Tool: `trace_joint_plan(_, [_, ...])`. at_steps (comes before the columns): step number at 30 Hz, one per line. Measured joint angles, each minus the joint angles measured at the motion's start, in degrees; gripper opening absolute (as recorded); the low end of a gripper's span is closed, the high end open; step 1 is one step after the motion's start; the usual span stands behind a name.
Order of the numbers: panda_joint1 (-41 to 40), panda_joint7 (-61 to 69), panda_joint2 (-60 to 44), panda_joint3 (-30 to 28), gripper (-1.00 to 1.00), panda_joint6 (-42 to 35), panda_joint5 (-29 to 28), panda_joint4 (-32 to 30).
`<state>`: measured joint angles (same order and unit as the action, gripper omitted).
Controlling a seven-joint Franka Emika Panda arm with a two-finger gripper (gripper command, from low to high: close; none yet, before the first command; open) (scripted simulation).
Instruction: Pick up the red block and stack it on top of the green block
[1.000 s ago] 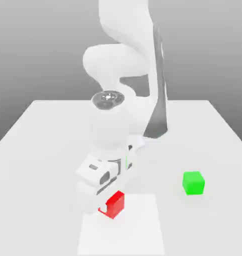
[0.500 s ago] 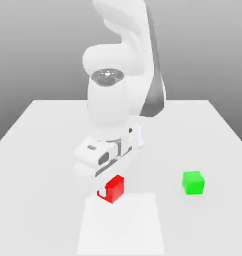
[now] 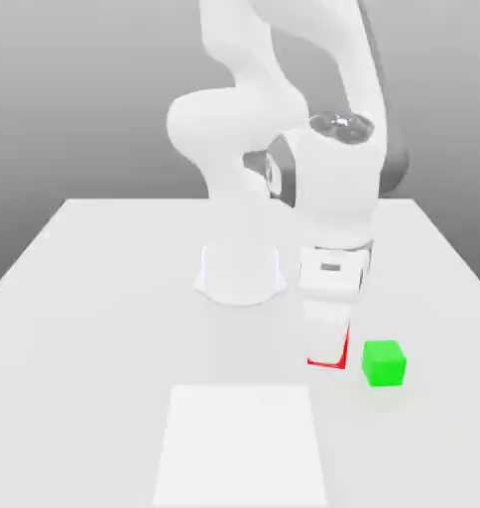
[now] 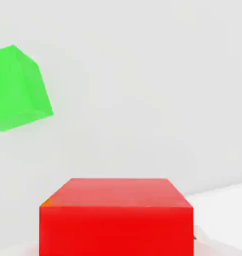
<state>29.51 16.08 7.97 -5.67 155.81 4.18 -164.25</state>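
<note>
Behind the fingers (image 3: 328, 342), the red block (image 3: 325, 362) shows only edges.

In the exterior view the gripper (image 3: 328, 349) hides most of the red block (image 3: 326, 363); in the hand view, picture edges cut off the green block (image 4: 15, 90)

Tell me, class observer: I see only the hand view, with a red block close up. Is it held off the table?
Observer: In the exterior view the red block hangs in the shut gripper, mostly hidden behind it; whether it clears the table is unclear.
Operator: Where is the green block?
Observer: The green block sits on the table, just to the exterior view's right of the gripper.
Operator: Anything else there?
Observer: A pale square patch lies nearer the camera.
</note>
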Motion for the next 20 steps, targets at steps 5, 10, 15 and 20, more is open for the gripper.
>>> trace_joint_plan(5, [4.11,-0.32,2.54,4.11,-1.00,-1.33,-0.83,-0.98])
trace_joint_plan(10, [7.59,-1.17,4.23,8.15,-1.00,-2.02,-2.38,-1.87])
trace_joint_plan(15, [7.96,-1.91,-4.44,8.63,-1.00,6.45,-3.52,-1.64])
trace_joint_plan(20, [7.70,-2.59,-9.76,8.58,1.00,11.54,-4.52,-1.42])
